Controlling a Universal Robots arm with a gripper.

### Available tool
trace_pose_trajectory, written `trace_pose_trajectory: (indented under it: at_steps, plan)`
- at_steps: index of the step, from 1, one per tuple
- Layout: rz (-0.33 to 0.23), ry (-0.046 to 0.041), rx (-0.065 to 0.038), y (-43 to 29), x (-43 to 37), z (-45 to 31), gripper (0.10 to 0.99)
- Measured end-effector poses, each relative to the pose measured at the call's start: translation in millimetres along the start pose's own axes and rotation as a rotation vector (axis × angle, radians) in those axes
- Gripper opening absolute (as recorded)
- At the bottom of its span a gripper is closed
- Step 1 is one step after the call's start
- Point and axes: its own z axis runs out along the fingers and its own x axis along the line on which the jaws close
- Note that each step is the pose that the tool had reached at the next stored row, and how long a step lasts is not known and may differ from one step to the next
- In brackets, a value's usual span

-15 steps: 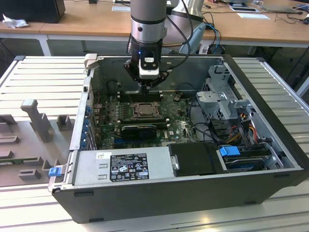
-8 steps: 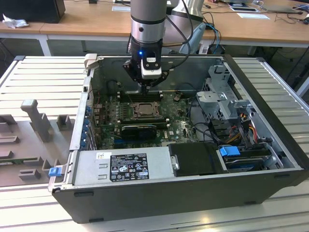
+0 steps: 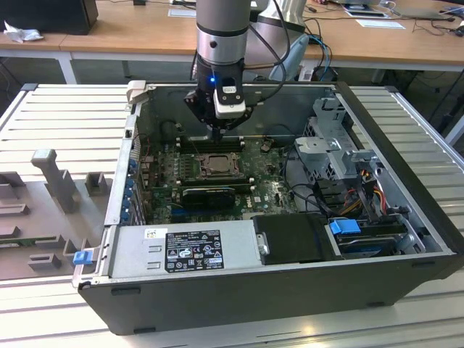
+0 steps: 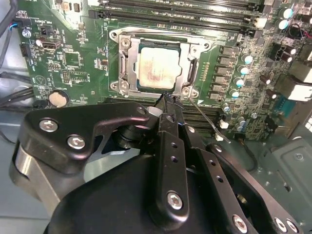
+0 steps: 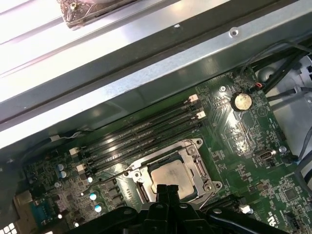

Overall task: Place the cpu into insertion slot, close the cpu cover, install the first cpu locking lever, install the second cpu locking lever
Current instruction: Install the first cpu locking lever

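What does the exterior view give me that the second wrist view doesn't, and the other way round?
The exterior view adds the open computer case, its power supply, the drive cage and grey fixtures on the table at the exterior view's left. The second wrist view adds the cpu cover lying flat around the cpu, a thin lever rod slanting off the socket corner, and a coin battery. Shared: the gripper, fingers shut, poised at the edge of the insertion slot, with the cpu seated inside.
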Motion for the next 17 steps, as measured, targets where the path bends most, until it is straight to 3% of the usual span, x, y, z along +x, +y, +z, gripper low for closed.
trace_pose_trajectory:
  at_steps: [17]
  plan:
    - [-0.082, 0.0042, 0.001, 0.0, 0.0, 0.0, 0.106]
